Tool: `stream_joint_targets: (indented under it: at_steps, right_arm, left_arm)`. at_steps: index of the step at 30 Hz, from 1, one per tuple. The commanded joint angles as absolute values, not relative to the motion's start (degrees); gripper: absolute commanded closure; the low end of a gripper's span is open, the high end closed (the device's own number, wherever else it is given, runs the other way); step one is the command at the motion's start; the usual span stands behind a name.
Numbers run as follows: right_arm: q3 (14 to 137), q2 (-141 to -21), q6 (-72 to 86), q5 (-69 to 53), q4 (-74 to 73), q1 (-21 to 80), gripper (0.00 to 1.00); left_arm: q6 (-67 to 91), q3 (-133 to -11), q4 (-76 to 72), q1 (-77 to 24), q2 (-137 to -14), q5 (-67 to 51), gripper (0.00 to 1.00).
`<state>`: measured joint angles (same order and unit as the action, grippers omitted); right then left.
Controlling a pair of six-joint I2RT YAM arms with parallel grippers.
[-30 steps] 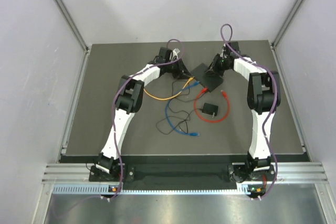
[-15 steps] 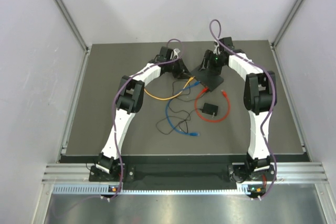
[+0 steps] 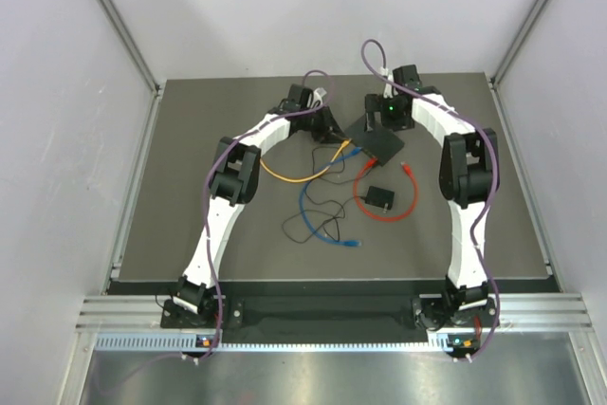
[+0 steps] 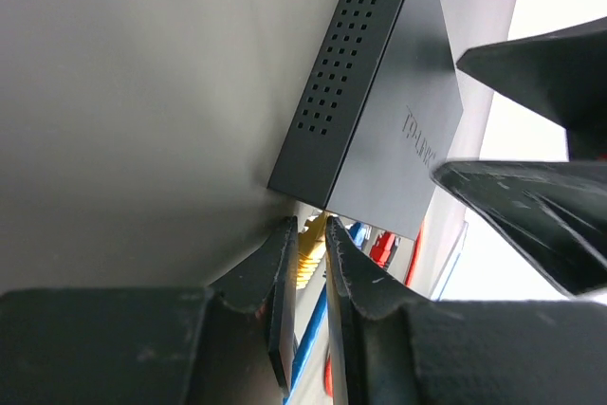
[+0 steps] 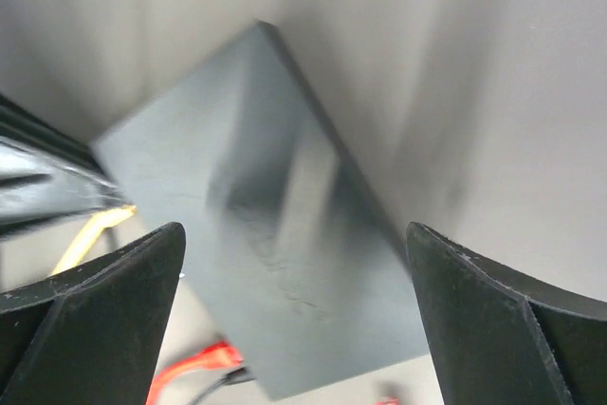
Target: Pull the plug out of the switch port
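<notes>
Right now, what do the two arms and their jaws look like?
Both the left arm and right arm have white links with black joints and bases. A purple cable runs along each, looping free near the wrist. A green light glows at the right wrist. Jaws are matte black and wedge-shaped; the left pair looks scuffed.

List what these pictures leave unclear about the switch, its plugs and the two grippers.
- Left wrist view: the switch's socket edge faces away, so whether the yellow plug pinched in the left gripper is seated or out cannot be told.
- Right wrist view: motion blur smears the switch; its printing is unreadable.
- Top view: plugs too small; the right gripper covers the switch's far corner.
</notes>
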<state>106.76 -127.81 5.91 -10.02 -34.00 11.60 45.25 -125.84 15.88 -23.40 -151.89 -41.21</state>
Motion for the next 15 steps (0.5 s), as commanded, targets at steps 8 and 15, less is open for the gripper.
stream_joint_targets:
  at_steps: [8, 15]
  right_arm:
    - [102.7, -122.9, -3.3, -11.2, -33.0, 10.7, 0.00]
    - [104.1, -119.5, 2.1, -5.9, -33.4, 13.4, 0.00]
  left_arm:
    - [44.2, -128.1, 21.6, -21.9, -155.0, -41.5, 1.00]
    - [43.6, -126.3, 21.4, -21.8, -153.6, -43.0, 0.91]
